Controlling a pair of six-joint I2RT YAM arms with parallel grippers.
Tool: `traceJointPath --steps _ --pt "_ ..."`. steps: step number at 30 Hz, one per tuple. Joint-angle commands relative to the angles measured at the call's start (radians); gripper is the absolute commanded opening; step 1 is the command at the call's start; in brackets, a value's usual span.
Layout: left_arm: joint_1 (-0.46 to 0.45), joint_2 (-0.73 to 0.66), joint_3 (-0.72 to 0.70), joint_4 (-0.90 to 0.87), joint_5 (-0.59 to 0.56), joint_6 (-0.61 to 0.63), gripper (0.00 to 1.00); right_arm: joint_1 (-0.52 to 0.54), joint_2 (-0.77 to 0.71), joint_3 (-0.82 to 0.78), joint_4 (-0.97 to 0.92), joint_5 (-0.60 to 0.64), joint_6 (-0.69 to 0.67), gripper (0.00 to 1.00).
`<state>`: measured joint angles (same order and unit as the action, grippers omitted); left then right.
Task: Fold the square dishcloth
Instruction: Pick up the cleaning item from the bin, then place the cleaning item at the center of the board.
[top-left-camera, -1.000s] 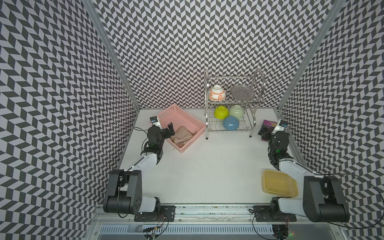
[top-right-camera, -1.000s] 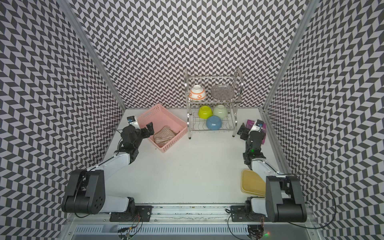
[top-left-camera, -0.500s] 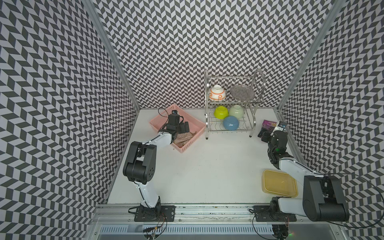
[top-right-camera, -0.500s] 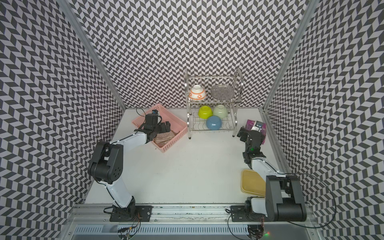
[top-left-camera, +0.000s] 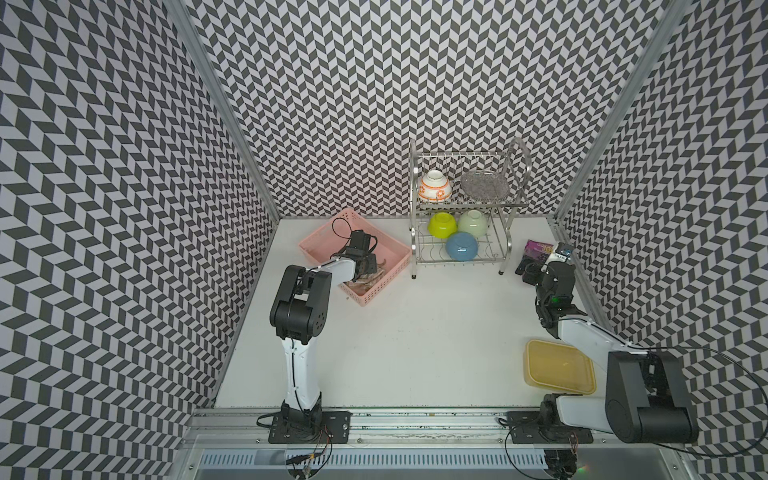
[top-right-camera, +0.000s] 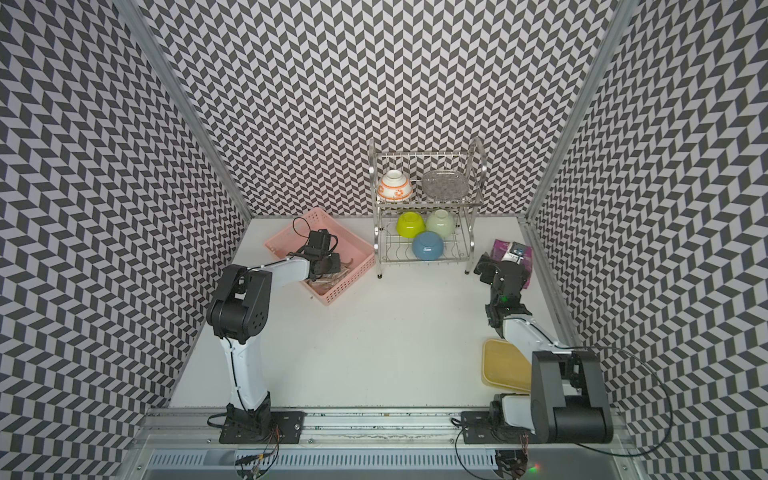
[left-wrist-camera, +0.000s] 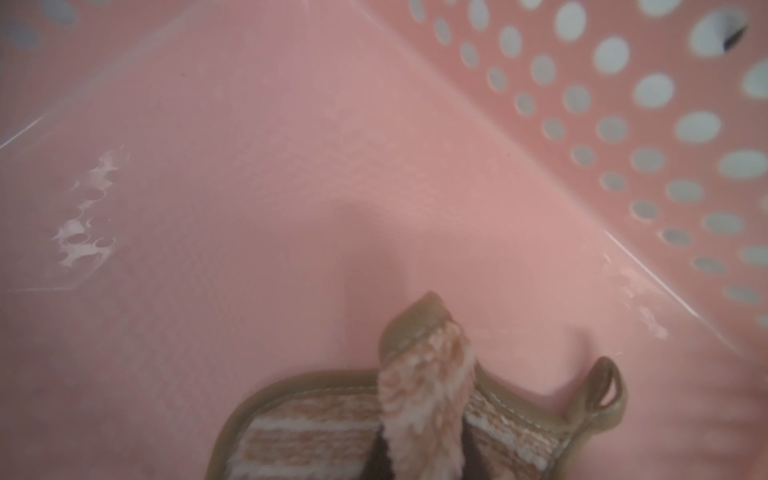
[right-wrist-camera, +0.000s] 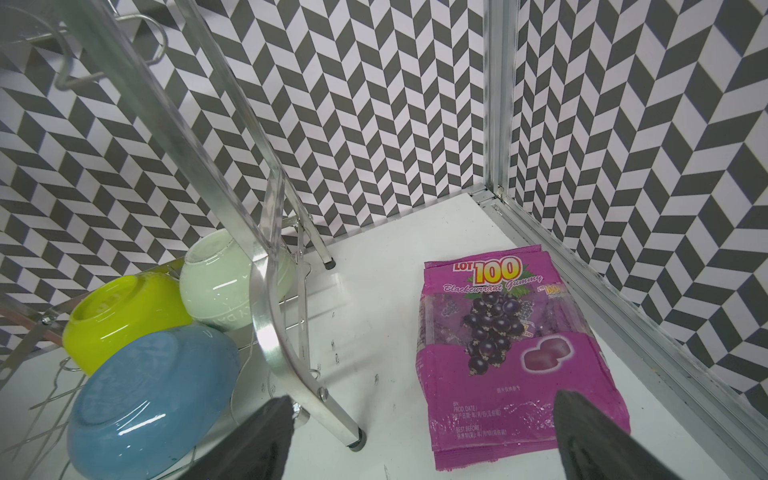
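Left jaws are pressing together on a raised fold of the square dishcloth. The rest of the cloth is lying bunched under and just around the jaws, with tan edging showing. Its corner loop is sticking up just beside the pinched fold. Ahead of the jaws the pink basket is showing its bare floor, and its perforated wall is rising off to one side. In both top views the left arm is reaching down into the basket, and a bit of cloth is peeking out just past the wrist.

Right jaws are standing wide apart, gripping nothing. Both dark fingers are showing. Between them the bare bench and one foot of the dish rack are showing. A purple gummy bag is lying flat just ahead, and its near end is running under one finger in the right wrist view. On the other finger's side, the blue bowl, lime bowl and pale green bowl are sitting tipped on the rack's lower shelf. Well behind the jaws, a yellow container is sitting on the bench beside the right arm.
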<state>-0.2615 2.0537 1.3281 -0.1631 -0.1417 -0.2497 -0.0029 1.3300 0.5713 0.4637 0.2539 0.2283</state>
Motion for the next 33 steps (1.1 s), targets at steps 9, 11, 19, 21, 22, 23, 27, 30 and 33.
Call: traceJointPath --steps 9,11,19,21,22,23,27,30,33 --pt "-0.005 -0.201 0.057 -0.018 -0.050 0.015 0.00 0.017 -0.059 0.016 -0.029 -0.006 0.005 1.00" --pt "-0.007 -0.276 0.027 -0.007 -0.043 0.016 0.00 0.045 -0.078 0.030 -0.065 0.018 0.014 1.00" --pt "-0.048 -0.580 -0.121 0.017 0.033 -0.001 0.00 0.244 -0.151 0.112 -0.305 0.108 0.075 1.00" --pt "-0.073 -0.641 -0.155 0.028 0.064 -0.008 0.00 0.277 -0.172 0.134 -0.363 0.086 0.101 1.00" --pt "-0.091 -0.673 -0.176 0.033 0.077 -0.013 0.00 0.291 -0.187 0.141 -0.386 0.072 0.112 1.00" --pt "-0.111 -0.700 -0.196 0.041 0.090 -0.022 0.00 0.300 -0.204 0.147 -0.407 0.055 0.121 1.00" --pt "-0.221 -0.787 -0.278 0.079 0.133 -0.070 0.00 0.329 -0.267 0.147 -0.471 -0.054 0.142 1.00" --pt "-0.331 -0.813 -0.321 0.107 0.154 -0.115 0.00 0.331 -0.296 0.155 -0.539 -0.093 0.158 1.00" --pt "-0.452 -0.810 -0.355 0.155 0.145 -0.151 0.00 0.331 -0.312 0.166 -0.591 -0.127 0.175 1.00"
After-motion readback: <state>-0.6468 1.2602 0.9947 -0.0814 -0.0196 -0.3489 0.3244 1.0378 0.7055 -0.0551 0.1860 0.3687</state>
